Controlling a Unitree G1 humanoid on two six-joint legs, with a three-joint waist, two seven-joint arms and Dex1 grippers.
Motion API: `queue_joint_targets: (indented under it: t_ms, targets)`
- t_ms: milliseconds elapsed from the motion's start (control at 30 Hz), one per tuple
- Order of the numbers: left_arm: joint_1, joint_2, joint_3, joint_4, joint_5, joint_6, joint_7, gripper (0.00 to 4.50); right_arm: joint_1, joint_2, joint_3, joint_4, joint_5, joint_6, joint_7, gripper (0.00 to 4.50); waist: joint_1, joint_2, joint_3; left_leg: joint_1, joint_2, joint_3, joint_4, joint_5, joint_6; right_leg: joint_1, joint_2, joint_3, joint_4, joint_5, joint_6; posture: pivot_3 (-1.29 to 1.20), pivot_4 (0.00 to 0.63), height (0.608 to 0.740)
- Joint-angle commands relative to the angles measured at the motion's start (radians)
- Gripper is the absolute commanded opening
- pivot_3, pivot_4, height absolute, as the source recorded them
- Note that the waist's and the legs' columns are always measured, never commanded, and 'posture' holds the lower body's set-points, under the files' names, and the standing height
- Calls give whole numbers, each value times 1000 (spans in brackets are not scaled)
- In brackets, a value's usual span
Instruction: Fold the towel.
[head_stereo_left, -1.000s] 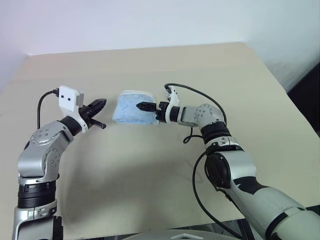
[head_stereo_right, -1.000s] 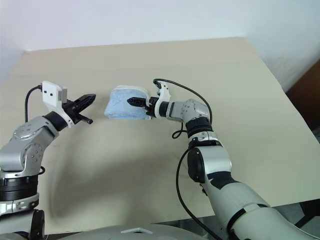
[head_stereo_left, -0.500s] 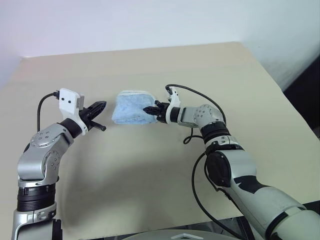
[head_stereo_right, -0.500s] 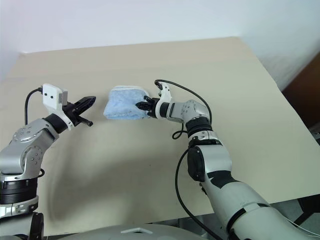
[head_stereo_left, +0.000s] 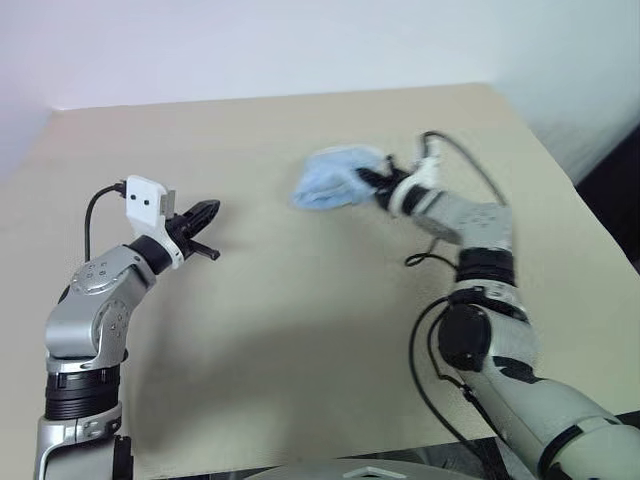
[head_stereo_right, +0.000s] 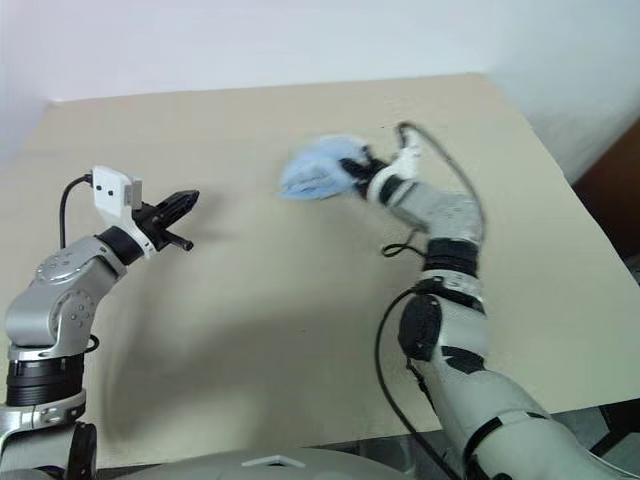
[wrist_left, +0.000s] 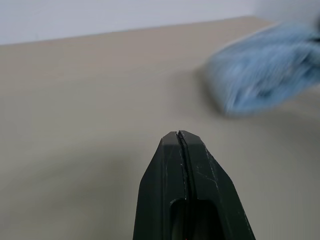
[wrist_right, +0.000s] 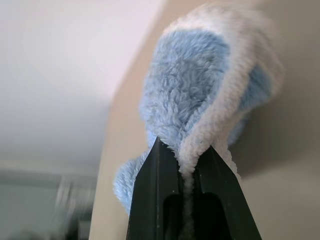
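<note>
The light-blue towel (head_stereo_left: 333, 178) with its cream-white border hangs bunched above the table at the centre right, blurred. My right gripper (head_stereo_left: 375, 180) is shut on its edge; in the right wrist view the black fingers (wrist_right: 155, 200) pinch the white border of the towel (wrist_right: 195, 85). My left gripper (head_stereo_left: 208, 212) hovers at the left, shut and empty, pointing toward the towel and well apart from it. The left wrist view has its closed fingers (wrist_left: 182, 165) in front, with the towel (wrist_left: 265, 70) beyond.
The beige table (head_stereo_left: 300, 330) spreads wide around both arms, with its far edge against a pale wall and its right edge near a dark gap. A black cable (head_stereo_left: 470, 170) loops off my right wrist.
My right gripper closed on the towel's edge and swung it up and to the right, off the table's middle. The left gripper stayed about where it was, still shut.
</note>
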Motion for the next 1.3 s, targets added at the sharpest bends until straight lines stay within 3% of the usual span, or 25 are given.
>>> queue_joint_targets:
  t_ms: [33, 200, 500, 633, 967, 1100, 1200, 1300]
  targets:
    - [-32, -11, -26, -17, -6, -10, -12, 0, 42, -76, -123, -182, 101, 59, -142, 57, -1, 0, 0, 0, 0, 0, 0, 0, 0, 0, 0, 0, 0, 0, 0, 0, 150, 728]
    - [-103, -32, -87, 55, 10, -25, -54, 0, 150, -134, -294, -367, 183, 137, -419, 57, -4, 0, 0, 1, 1, 1, 0, 0, 1, 1, 0, 0, 0, 0, 0, 0, 150, 728]
    - [-196, -68, -168, 144, 42, -52, -115, 0, 284, -34, -342, -561, 281, 192, -722, 57, -4, 0, 0, 3, 2, 4, 2, 1, 3, 2, 1, 2, 0, 0, 0, 0, 150, 728]
    - [-202, -75, -176, 160, 49, -58, -126, 0, 321, -37, -343, -595, 346, 171, -779, 1091, -3, 0, 0, 2, 2, 4, 2, 1, 3, 3, 1, 2, 1, 0, 0, 0, 150, 728]
    - [-203, -97, -192, 177, 59, -61, -146, 0, 419, -68, -280, -659, 549, 58, -863, 4469, -3, 0, 0, 2, 2, 4, 2, 1, 4, 3, 1, 2, 0, -1, 0, 0, 150, 728]
    - [-217, -100, -198, 207, 71, -75, -158, 0, 487, -130, -225, -699, 535, 10, -875, 4469, -3, 0, 0, 2, 2, 4, 2, 1, 4, 3, 1, 2, 0, -1, 1, 0, 150, 728]
    - [-226, -90, -180, 252, 101, -109, -143, 0, 573, -260, -112, -757, 420, 6, -742, 4469, 1, 0, 0, 2, 1, 4, 2, 1, 4, 3, 1, 2, -1, -1, 1, 0, 150, 728]
    - [-226, -43, -179, 327, 182, -186, -123, 0, 723, -535, 200, -887, 163, -44, -430, 4469, -2, 1, 0, 2, 1, 5, 2, 0, 5, 3, 0, 2, -1, -3, 3, 0, 150, 728]
